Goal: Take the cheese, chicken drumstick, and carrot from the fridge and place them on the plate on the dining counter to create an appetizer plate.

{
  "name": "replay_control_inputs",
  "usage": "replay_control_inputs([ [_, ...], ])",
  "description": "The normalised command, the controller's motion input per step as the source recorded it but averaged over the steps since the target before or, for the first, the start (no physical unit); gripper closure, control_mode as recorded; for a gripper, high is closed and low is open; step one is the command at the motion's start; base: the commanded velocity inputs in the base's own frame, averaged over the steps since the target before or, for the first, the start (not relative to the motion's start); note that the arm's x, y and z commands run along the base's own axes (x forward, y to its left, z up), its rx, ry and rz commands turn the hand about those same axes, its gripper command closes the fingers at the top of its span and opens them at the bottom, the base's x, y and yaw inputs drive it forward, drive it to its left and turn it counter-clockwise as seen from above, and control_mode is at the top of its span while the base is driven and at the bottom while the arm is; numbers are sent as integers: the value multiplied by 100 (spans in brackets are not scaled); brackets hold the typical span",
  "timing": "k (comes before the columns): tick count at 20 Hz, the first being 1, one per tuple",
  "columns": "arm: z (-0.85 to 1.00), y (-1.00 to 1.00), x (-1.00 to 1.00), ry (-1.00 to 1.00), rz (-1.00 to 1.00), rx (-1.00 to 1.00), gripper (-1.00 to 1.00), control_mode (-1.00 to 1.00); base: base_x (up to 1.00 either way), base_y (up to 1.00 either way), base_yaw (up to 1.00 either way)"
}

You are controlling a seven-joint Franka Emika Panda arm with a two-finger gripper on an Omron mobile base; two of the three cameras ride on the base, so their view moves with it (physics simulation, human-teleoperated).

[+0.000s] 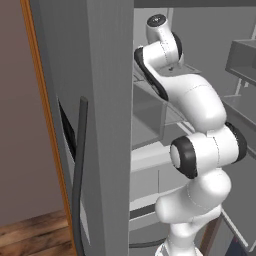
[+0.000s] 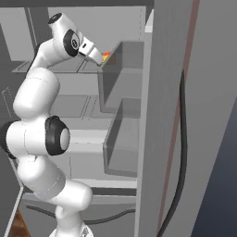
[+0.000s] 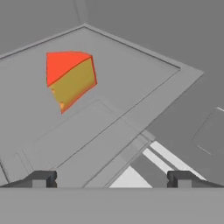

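Where the hand hangs wide apart, cheese on grey fridge shelf.

- Wall at left of left base view: plain, dull mauve-brown.
- Orange-brown trim running down beside wall, slightly slanted.
- Wood floor below wall, brown planks, warm tone.
- Dark blue-grey surface at right edge of right base view.
- Flat, even lighting; soft shading only.

Shelf: grey fridge shelf, flat, upper level.
On it: cheese, red rind side up, alone.
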Motion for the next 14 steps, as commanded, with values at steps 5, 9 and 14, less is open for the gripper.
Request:
replay_control_inputs([
  [5, -20, -4, 39, -1, -6, 6, -100, -100, 0, 0, 0],
  [9, -28, -11, 42, -20, 0, 6, -100, -100, 0, 0, 0],
  [14, -30, -20, 37, -31, 0, 4, -100, -100, 0, 0, 0],
])
